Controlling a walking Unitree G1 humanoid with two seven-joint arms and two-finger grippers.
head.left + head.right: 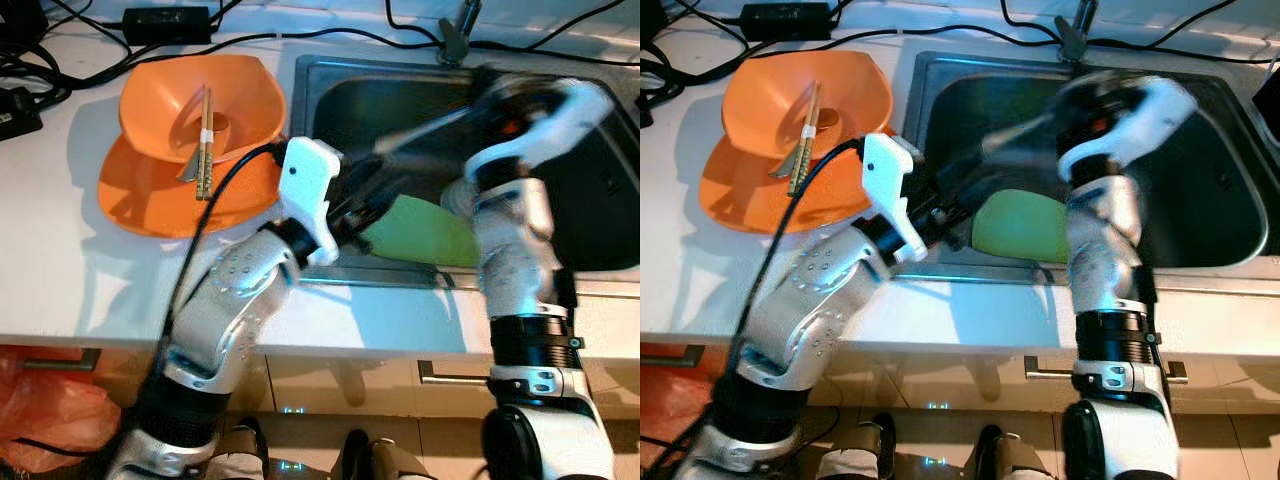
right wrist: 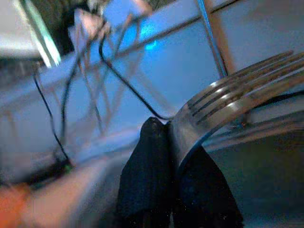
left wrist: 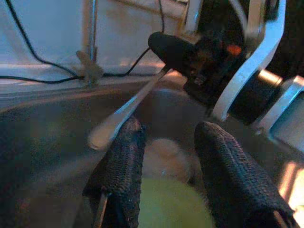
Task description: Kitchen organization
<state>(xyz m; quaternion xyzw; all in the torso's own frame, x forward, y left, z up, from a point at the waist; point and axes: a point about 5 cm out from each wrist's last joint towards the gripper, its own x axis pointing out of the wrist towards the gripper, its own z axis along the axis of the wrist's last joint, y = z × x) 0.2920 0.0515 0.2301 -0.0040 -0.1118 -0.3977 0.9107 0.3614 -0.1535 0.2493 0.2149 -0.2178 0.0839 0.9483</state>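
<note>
My right gripper (image 2: 160, 130) is shut on a silver fork (image 2: 228, 95) and holds it above the steel sink (image 1: 305, 80). The fork (image 1: 420, 130) is blurred, and its handle points toward my left arm. My left gripper (image 3: 168, 128) reaches over the sink's front edge, open, just above a green plate (image 1: 425, 230) that leans inside the sink. A pale lump (image 3: 164, 159) lies beyond the plate between the fingers. On the counter to the left is an orange bowl (image 1: 240, 95) stacked on an orange plate (image 1: 150, 205), with chopsticks (image 1: 205, 140) in the bowl.
A faucet (image 1: 455, 35) stands behind the sink. Black cables and a power adapter (image 1: 165, 20) lie along the back of the white counter (image 1: 60, 260). Drawer fronts with handles (image 1: 450, 375) are below, and an orange bag (image 1: 50, 410) sits at the lower left.
</note>
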